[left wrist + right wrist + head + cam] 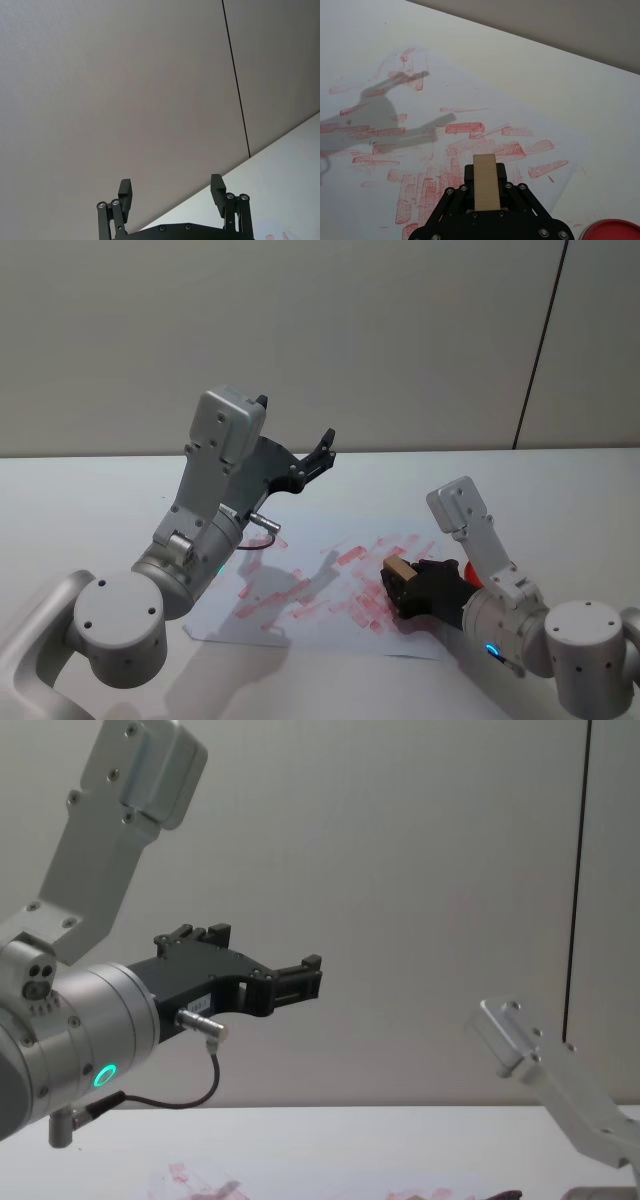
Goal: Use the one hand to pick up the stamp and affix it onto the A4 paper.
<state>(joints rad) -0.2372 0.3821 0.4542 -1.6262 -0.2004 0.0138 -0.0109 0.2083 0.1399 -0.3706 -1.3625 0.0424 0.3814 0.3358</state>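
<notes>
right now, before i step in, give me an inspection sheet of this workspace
surface: white table, flat, with arm shadows on it
job's things: A4 paper lies flat, covered in smudgy red prints; wooden stamp is clamped over the paper's right part, and contact cannot be told
clutter: red round pad, likely the ink pad, on the table beside the paper
grippers: right gripper shut on the stamp, low over the paper; left gripper open, empty, raised high above the table
cables: dark cable loops under the left wrist, clear of the paper
surroundings: plain grey wall with a dark vertical seam
</notes>
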